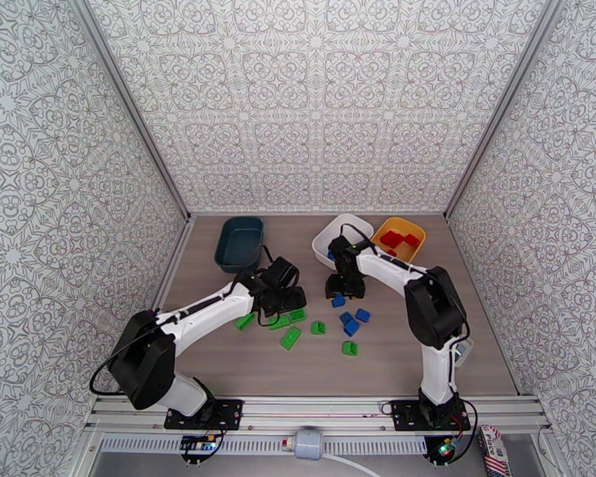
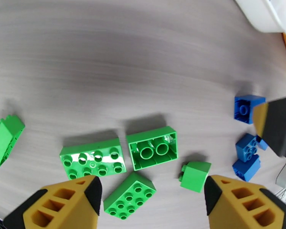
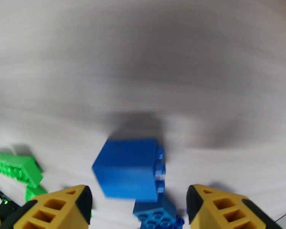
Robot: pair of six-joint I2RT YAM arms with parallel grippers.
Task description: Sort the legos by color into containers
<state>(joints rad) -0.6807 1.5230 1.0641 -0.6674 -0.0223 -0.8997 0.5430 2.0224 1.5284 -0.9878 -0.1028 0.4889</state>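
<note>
Both hands hang low over the bench [image 1: 218,367] with their fingers spread wide, and neither has hold of anything.

The left hand [image 2: 152,191] is over the cluster of green bricks [image 2: 92,159]. One studded green brick [image 2: 129,195] lies at a slant just between its fingers. The right hand [image 3: 138,199] has a blue brick [image 3: 129,172] on its side between its fingers, with a second blue brick [image 3: 158,214] touching or nearly touching it below.

The red bricks [image 1: 393,238] lie in the yellow tub [image 1: 413,226] and a speck of blue shows in the white tub [image 1: 338,228]. So blue seems meant for the white tub and green for the teal tub [image 1: 240,242].

To do the step well, each hand should turn its wrist so the fingers meet two flat sides of one brick, not its corners. The slanted green brick calls for that most. The right hand should come down clear of the second blue brick, or it may pinch both or knock one away. The two hands work near each other, so lifting straight up before swinging toward a tub keeps them apart.
</note>
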